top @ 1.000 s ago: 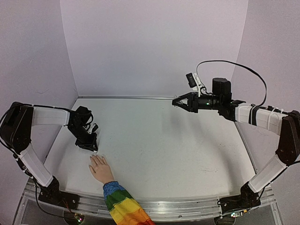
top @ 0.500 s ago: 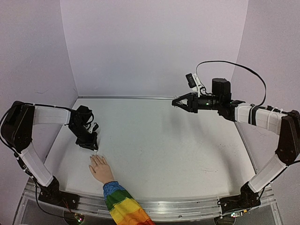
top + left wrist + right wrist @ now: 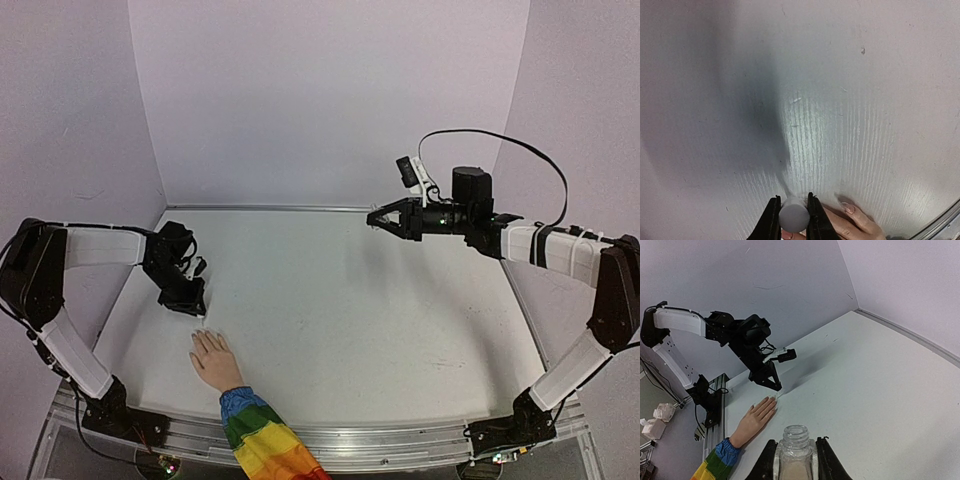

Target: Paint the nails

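At near left, clamps a round white cap (image 3: 794,216) in the left gripper (image 3: 192,307), just beside the nails (image 3: 203,334) of a mannequin hand (image 3: 213,360) lying flat on the table (image 3: 340,300). At far right, grips an uncapped clear bottle (image 3: 796,447) in the right gripper (image 3: 376,218), well apart from the hand.

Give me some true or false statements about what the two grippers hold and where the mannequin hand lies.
1. The right gripper holds a clear bottle. True.
2. The clear bottle is capped. False: its mouth is open.
3. The left gripper is empty. False: it is shut on a round white cap.
4. The left gripper hangs by the nails of the mannequin hand. True.
5. The hand's sleeve is plain blue. False: it is rainbow-striped.
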Controlling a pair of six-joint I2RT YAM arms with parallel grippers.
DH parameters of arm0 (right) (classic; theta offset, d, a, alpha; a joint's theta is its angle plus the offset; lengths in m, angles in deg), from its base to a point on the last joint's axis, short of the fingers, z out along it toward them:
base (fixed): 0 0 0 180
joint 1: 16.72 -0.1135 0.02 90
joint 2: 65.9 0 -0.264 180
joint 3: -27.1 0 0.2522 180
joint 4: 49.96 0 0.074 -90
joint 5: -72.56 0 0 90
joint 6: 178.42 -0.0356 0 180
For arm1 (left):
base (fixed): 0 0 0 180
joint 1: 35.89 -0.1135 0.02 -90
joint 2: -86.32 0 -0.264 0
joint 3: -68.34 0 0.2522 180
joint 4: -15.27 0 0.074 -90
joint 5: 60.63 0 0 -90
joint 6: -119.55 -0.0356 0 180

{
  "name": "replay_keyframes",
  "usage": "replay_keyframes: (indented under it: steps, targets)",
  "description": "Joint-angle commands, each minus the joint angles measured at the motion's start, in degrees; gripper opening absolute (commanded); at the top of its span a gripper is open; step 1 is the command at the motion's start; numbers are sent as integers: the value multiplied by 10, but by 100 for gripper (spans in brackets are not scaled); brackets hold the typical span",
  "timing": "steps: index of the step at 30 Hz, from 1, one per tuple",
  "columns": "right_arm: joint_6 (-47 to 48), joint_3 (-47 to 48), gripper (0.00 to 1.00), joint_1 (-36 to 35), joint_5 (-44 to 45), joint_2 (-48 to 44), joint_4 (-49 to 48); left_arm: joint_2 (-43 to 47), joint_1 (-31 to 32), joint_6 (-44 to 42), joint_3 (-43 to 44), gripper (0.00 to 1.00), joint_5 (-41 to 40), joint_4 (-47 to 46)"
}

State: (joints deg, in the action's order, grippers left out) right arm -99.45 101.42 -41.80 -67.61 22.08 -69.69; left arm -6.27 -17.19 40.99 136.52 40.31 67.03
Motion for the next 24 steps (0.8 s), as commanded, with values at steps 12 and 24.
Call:
replay_keyframes:
  steps: [12, 24]
  targets:
    - [-4, 2, 0, 2, -21, -11, -48, 48, 3, 3, -5, 0, 49, 7]
    - [-5, 2, 0, 2, -21, -11, -48, 21, 4, 0, 0, 0, 49, 2]
